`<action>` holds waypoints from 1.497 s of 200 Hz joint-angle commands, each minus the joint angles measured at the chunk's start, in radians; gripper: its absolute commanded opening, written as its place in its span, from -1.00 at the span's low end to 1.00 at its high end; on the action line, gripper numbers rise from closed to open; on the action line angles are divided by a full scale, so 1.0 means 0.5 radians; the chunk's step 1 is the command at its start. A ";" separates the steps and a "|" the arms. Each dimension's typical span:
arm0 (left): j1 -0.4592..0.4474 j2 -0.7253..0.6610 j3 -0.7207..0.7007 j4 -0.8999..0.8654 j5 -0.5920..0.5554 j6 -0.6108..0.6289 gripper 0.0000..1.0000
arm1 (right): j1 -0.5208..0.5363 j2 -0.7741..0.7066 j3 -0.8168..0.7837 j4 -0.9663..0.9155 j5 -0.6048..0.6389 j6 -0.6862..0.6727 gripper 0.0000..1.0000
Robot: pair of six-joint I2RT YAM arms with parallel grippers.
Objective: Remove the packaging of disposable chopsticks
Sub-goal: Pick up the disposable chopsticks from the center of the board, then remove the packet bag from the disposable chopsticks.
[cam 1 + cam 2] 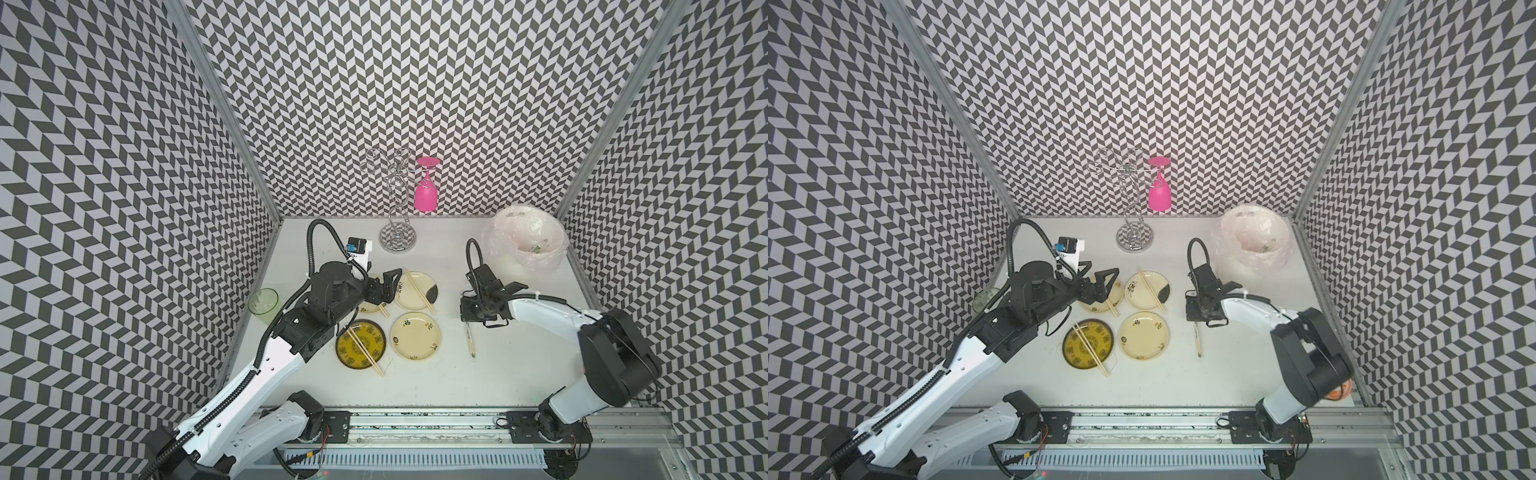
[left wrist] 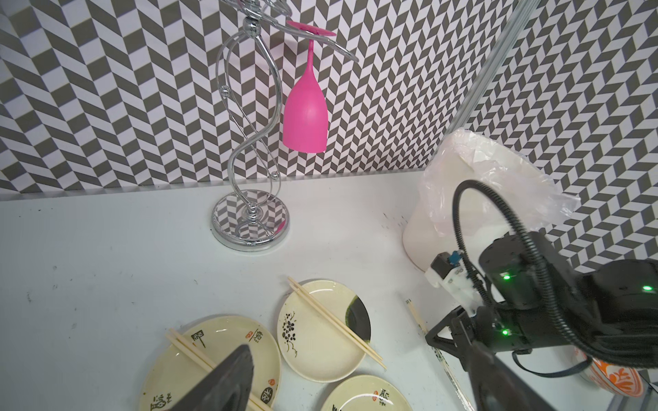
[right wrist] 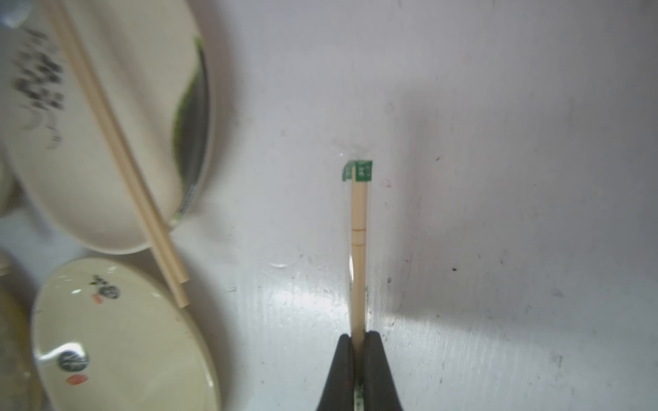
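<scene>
table (image 1: 519,357): white, scuffed, set with plates (image 1: 415,336)
walls (image 1: 415,83): covered in grey-white chevrons
right gripper (image 3: 359,343): clamped on chopsticks (image 3: 359,213) in sleeve (image 3: 357,170)
left gripper (image 1: 1098,274): spread wide

Open table (image 1: 532,365) is seen right of the wrapped chopsticks (image 1: 470,340) — passage leftward is blocked by plates (image 1: 415,336), rearward by a bin (image 1: 519,232).

I get bright, even overhead light in both top views, with the patterned walls (image 1: 104,187) stretched toward the edges. My right wrist view is soft: the plates (image 3: 149,106) blur, a broad shadow and pale glare lie across the desk (image 3: 498,213).
</scene>
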 commanded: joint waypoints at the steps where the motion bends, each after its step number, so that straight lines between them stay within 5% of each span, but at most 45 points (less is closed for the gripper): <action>1: 0.012 0.060 0.103 0.061 0.134 0.018 0.89 | -0.003 -0.303 -0.073 0.213 -0.013 -0.017 -1.00; 31: 0.015 0.123 0.187 0.190 0.446 0.084 0.91 | -0.003 -0.761 -0.127 0.240 -0.021 -0.104 -1.00; 80: 0.017 0.259 0.302 0.558 1.370 0.007 0.93 | 0.006 -1.555 -0.280 0.829 -0.806 -0.298 -1.00; 109: 0.015 0.317 0.252 0.987 1.745 -0.293 0.90 | 0.009 -1.665 -0.272 1.047 -1.172 -0.310 -1.00; 142: -0.025 0.438 0.356 1.066 1.870 -0.395 0.86 | 0.012 -1.591 -0.166 1.078 -1.406 -0.308 -1.00; 224: -0.249 0.641 0.581 1.038 1.932 -0.319 0.62 | 0.100 -1.454 -0.073 1.036 -1.484 -0.301 -1.00; 248: -0.279 0.652 0.592 1.047 1.941 -0.309 0.23 | 0.173 -1.412 -0.055 1.007 -1.452 -0.322 -1.00; 282: -0.290 0.642 0.600 1.033 1.923 -0.279 -0.99 | 0.213 -1.372 -0.048 1.040 -1.448 -0.307 -1.00; 299: -0.291 0.618 0.610 0.999 1.854 -0.251 -1.00 | 0.216 -1.374 -0.063 1.080 -1.433 -0.286 -1.00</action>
